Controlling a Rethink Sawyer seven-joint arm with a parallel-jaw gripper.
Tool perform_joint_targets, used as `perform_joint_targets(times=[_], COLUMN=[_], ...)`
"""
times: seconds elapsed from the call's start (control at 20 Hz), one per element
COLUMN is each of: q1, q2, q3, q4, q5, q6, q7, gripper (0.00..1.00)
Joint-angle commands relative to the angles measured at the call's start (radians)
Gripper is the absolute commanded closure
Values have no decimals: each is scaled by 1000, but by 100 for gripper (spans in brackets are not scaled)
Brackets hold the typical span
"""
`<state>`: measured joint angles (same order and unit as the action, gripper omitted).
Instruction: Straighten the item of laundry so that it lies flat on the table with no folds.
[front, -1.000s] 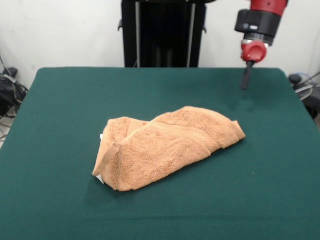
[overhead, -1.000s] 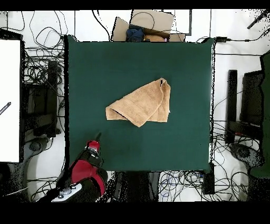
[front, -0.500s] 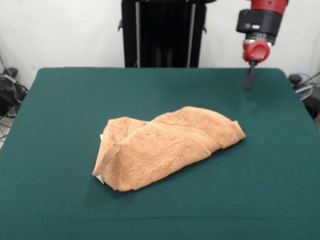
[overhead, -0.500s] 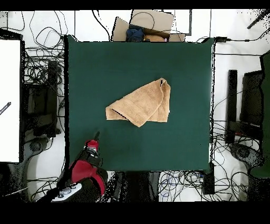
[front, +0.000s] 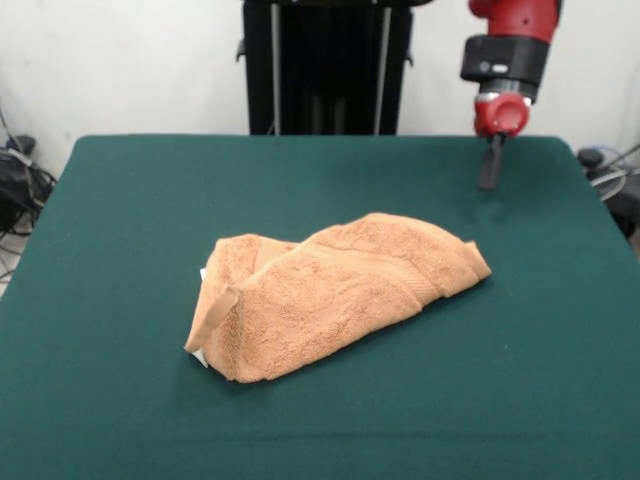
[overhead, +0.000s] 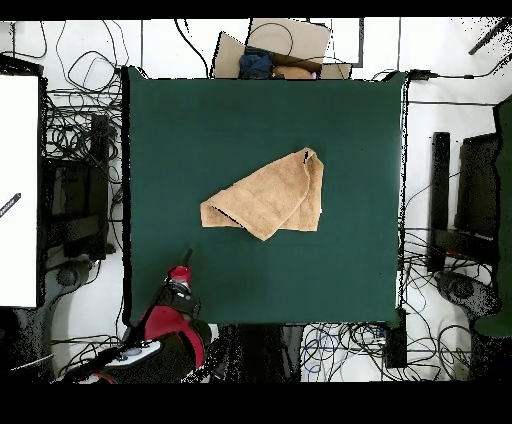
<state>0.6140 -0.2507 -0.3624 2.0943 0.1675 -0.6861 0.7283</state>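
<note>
Overhead view — folded towel (overhead: 268, 196) mid-table (overhead: 360, 130), pincer (overhead: 185, 258) near corner

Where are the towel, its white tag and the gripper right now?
towel (front: 335, 290): front view, middle of the folded top layer.
white tag (front: 199, 356): front view, at the towel's lower-left corner.
gripper (front: 489, 168): front view, dark tip, above the table's far edge.

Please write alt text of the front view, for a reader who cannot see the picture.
An orange-tan towel lies folded and bunched in the middle of a dark green table, not yet spread flat. The red robot arm's hand hangs above the table's far right corner, apart from the towel.
</note>
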Motion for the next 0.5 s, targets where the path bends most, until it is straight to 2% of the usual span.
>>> perform_joint_targets(times=[0.05, 0.2, 0.5], q1=[-23, -42, -70], q2=[177, 229, 279], q3=[33, 31, 36], q4=[-145, -173, -204], q5=[55, 53, 58], q6=[-151, -199, -245], q7=[266, 261, 233], gripper=[0, 0, 0])
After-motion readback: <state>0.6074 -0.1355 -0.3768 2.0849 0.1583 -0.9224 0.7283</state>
